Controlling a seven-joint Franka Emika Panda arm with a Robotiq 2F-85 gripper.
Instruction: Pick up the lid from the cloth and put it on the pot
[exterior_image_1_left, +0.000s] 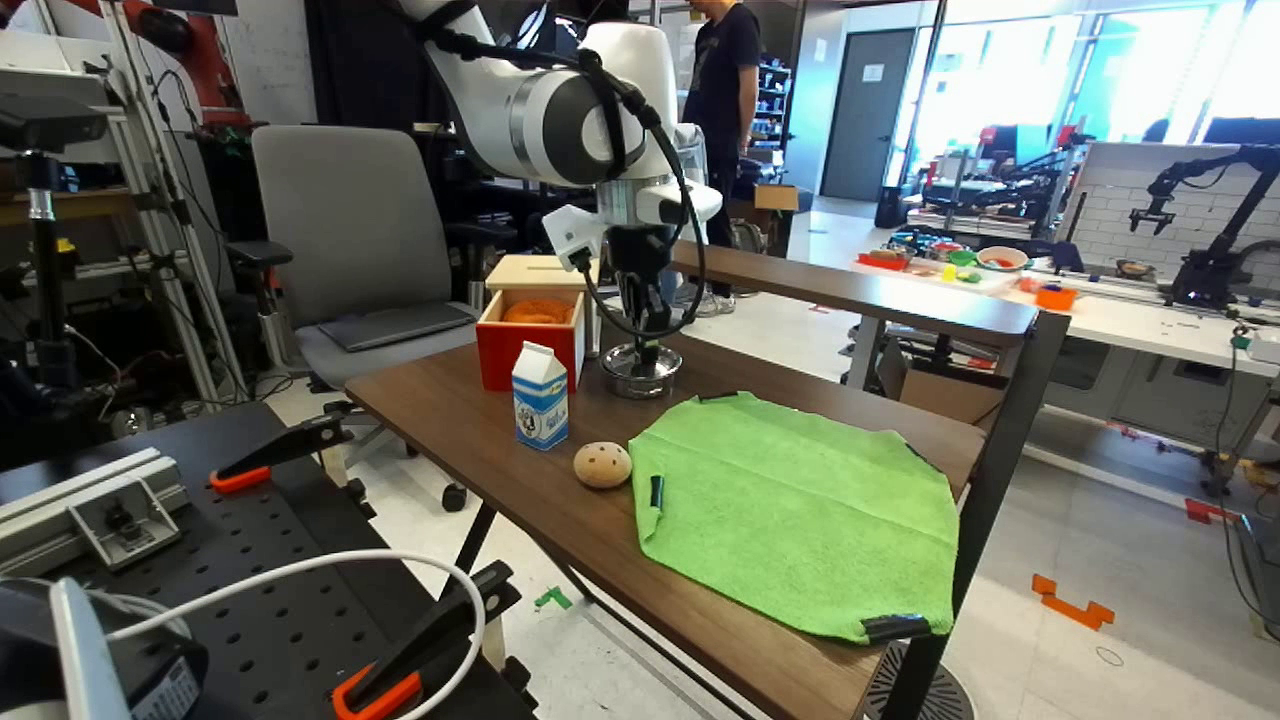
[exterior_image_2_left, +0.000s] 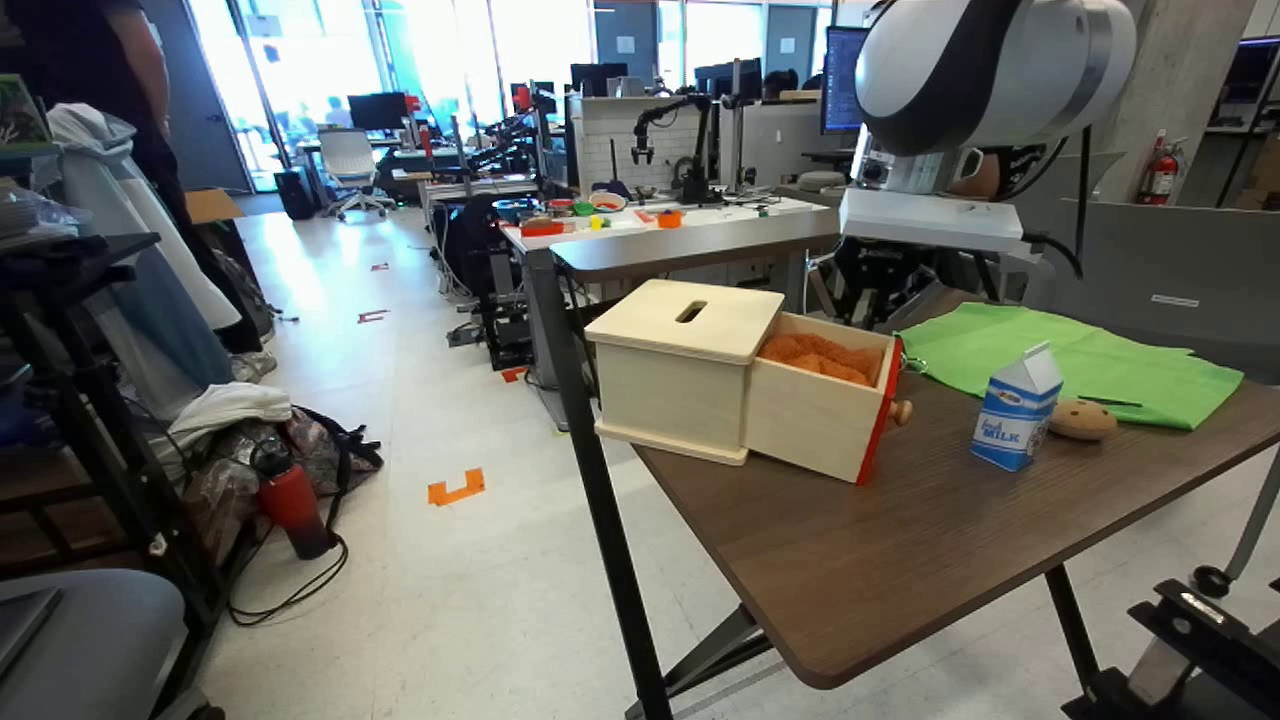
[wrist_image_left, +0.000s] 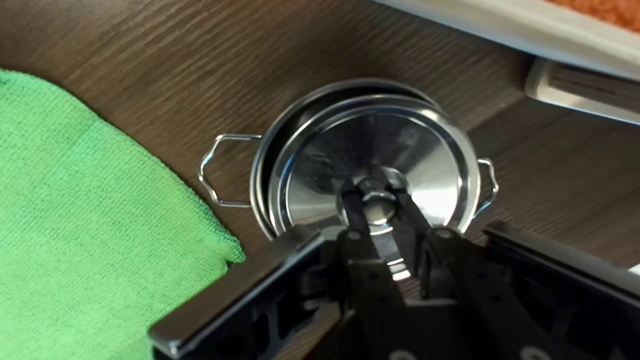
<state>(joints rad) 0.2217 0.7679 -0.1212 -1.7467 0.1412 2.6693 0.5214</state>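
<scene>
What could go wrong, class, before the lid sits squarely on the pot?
The lid looks off-centre, leaving a dark gap along one side of the pot, so it might settle crooked. Its shiny rounded knob could twist in the gripper. The open red-fronted drawer nearby might get bumped.

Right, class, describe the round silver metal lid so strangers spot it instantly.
On the brown wooden table, beside the green fabric cloth, stands a round silver metal pot. The lid, over it, has a central silver knob, not the pot's wire handles.
</scene>
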